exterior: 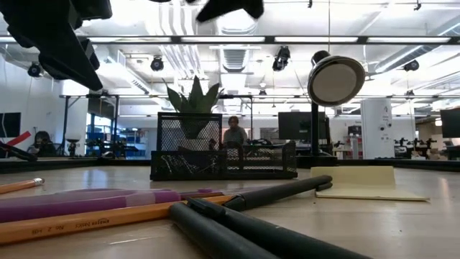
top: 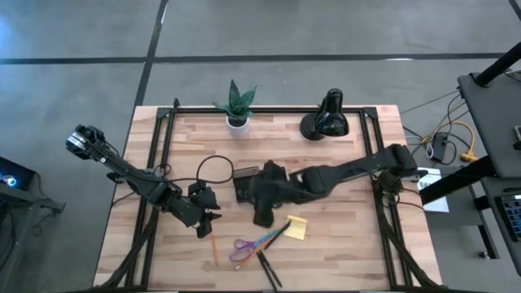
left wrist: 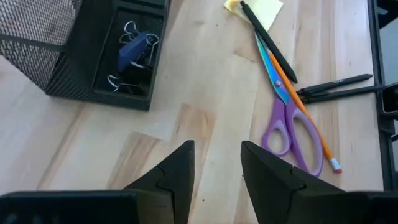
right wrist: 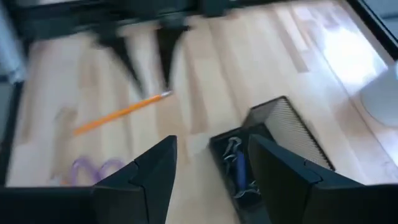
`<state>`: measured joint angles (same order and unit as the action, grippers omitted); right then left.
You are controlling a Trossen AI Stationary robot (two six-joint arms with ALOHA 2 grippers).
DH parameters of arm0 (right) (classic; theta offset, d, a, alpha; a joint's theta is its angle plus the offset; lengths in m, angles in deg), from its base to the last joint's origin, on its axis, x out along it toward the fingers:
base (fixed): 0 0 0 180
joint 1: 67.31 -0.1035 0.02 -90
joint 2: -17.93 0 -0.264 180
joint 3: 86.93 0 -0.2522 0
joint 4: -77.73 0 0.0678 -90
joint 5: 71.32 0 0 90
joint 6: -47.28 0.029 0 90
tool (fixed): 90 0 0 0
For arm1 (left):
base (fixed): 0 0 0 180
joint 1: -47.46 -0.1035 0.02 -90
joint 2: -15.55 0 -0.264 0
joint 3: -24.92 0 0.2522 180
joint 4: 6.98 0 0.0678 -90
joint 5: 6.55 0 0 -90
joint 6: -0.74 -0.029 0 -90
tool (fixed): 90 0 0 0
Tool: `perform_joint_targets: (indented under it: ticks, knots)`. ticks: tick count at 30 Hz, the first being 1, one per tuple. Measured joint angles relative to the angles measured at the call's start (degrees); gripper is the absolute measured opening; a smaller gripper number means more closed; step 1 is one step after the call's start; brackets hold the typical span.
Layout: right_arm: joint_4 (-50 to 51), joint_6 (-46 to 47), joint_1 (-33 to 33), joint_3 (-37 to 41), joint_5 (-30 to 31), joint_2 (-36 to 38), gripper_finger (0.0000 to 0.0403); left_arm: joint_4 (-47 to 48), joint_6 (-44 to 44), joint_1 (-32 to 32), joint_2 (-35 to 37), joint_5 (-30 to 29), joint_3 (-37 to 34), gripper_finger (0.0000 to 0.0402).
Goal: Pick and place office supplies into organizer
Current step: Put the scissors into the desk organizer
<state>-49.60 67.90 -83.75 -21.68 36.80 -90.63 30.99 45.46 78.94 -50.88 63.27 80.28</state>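
The black mesh organizer (top: 242, 181) stands mid-table, with a blue binder clip (left wrist: 134, 50) and wire clips in its low compartment. Near the front lie purple-handled scissors (left wrist: 289, 127), an orange pencil (left wrist: 311, 127), black pens (left wrist: 336, 87) and a yellow sticky-note pad (top: 297, 228). Another orange pencil (top: 213, 244) lies left of them. My left gripper (left wrist: 214, 165) hovers open over bare wood, left of the scissors. My right gripper (right wrist: 211, 165) hangs open above the table by the organizer, holding nothing.
A small potted plant (top: 236, 110) and a black desk lamp (top: 327, 118) stand at the far edge. A black cable loop (top: 213, 169) lies left of the organizer. Bare wood lies open at the near left and near right.
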Motion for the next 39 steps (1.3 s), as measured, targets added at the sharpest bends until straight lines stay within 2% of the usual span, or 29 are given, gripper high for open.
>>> perform_joint_targets:
  ticks: [4, 7, 12, 16, 19, 30, 34, 39]
  knots:
    - [1.92, -4.39, -3.23, 0.17, -0.63, -0.2, 0.0192, 0.02, -0.16, 0.0, 0.0, 0.02, 0.03, 0.0117]
    - [1.61, -3.86, -5.14, 0.17, -0.91, -1.34, 0.0192, 0.01, -0.15, -0.02, 0.02, 0.01, 0.03, 0.0117]
    - [3.9, -2.88, -8.63, 0.2, -6.33, -6.38, 0.0192, -0.15, -0.14, 0.01, 0.03, 0.0, -0.36, 0.0117]
    - [6.12, -2.79, -10.4, 0.23, -6.18, -9.5, 0.0192, -1.15, -0.1, -0.01, 0.04, -0.02, -0.84, 0.0117]
    - [6.35, -4.62, -10.86, 0.22, -4.51, -11.89, 0.0191, -2.44, -0.09, -0.01, 0.04, -0.03, -0.95, 0.0117]
    - [3.64, -0.39, -10.33, 0.22, -6.68, -18.66, 0.0174, -6.04, -0.08, 0.0, -0.12, -0.37, -1.04, 0.0117]
    - [-0.56, -2.58, -10.26, 0.2, -10.82, -19.71, 0.0168, -6.92, -0.11, -0.01, -1.16, -1.39, -1.04, 0.0117]
    - [-3.57, -4.62, -9.94, 0.22, -11.49, -19.97, 0.0166, -8.13, -0.12, -0.02, -4.18, -1.55, -1.06, 0.0117]
